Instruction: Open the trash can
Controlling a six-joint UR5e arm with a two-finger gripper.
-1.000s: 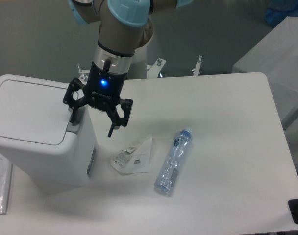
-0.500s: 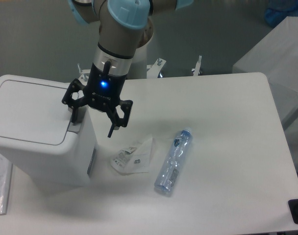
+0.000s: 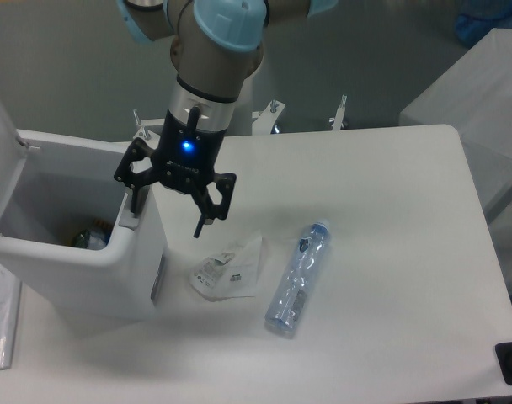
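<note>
Black gripper [image 3: 172, 210] is held with its two fingers spread apart and nothing between them. One finger [image 3: 136, 200] is set down at the grey push tab [image 3: 128, 220] on the near right rim of the trash can [image 3: 88, 252]; the other finger [image 3: 207, 220] hangs free over the table [image 3: 391, 252]. This placement is judged to serve pressing the tab, not gripping anything. A blue light is lit on the gripper body, and the arm [image 3: 214, 50] comes down from above and behind.

The trash can stands at the left end of the table. Its lid [image 3: 2, 160] is tipped up at the far left side, so the interior is exposed and some dark contents [image 3: 89, 239] are seen at the bottom. The task is therefore judged done or all but done.

On the table just right of the trash can lies a crumpled white wrapper [image 3: 231, 268], and beside that a clear plastic bottle [image 3: 296, 279] on its side. Both are clear of the gripper.
</note>
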